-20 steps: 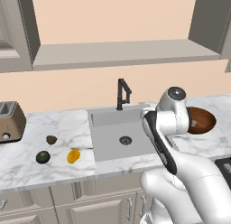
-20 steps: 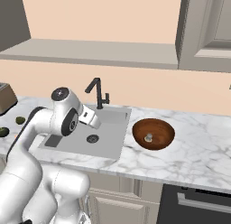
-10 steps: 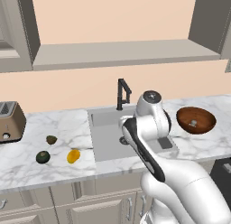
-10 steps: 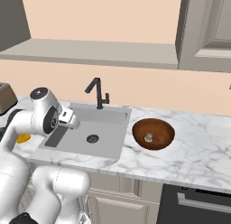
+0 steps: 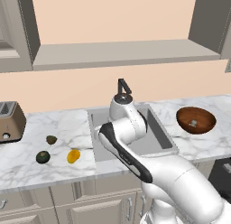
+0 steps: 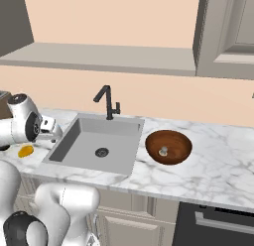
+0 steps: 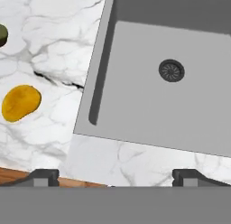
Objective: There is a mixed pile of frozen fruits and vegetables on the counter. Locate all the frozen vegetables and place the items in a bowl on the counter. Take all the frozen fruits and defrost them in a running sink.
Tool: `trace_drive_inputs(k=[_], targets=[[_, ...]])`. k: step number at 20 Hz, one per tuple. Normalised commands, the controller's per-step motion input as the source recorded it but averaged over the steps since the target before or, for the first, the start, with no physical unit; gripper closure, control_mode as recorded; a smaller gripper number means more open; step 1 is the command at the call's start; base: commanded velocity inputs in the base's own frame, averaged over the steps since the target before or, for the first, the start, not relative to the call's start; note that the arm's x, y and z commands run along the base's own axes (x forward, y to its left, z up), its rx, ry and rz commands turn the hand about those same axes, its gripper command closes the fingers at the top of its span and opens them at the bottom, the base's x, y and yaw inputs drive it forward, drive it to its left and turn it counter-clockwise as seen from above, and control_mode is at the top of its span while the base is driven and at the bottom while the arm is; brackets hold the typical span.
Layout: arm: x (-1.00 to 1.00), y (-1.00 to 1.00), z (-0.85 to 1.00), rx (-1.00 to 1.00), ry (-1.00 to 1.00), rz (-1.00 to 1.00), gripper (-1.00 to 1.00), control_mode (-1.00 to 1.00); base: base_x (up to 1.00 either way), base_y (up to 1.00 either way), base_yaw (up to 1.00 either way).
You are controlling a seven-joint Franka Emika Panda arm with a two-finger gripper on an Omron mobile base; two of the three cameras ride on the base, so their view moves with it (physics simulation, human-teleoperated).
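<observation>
The reddish-brown bowl stands on the white marble counter, right of the sink, with the small mushroom in it. Left of the sink lie the orange-yellow fruit, the dark green ball and the small olive-green fruit. My gripper hangs open and empty above the sink's front left corner, right of the orange fruit. A green item is cut by the hand view's left edge.
A thin black faucet rises behind the basin, whose round drain shows in the middle; no water shows. A toaster stands at the far left of the counter. A window sill runs above the backsplash.
The arm has swung left from beside the bowl, across the sink, to its left rim. The gripper stays open and empty.
</observation>
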Motion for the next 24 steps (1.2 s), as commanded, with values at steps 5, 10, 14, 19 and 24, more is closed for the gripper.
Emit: trace_drive_inputs(k=[5, 10, 14, 19, 24], targets=[[-0.16, 0.96, -0.08, -0.06, 0.09, 0.20, -1.00, -1.00, 0.00, 0.00, 0.00], [-0.17, 0.89, -0.02, -0.08, 0.06, 0.17, -1.00, -1.00, 0.00, 0.00, 0.00], [-0.14, 0.82, 0.04, -0.12, 0.00, 0.10, -1.00, -1.00, 0.00, 0.00, 0.00], [0.10, 0.71, -0.14, 0.00, 0.07, 0.11, -1.00, -1.00, 0.00, 0.00, 0.00], [0.25, 0.84, -0.09, 0.01, -0.08, -0.01, -1.00, -1.00, 0.00, 0.00, 0.00]])
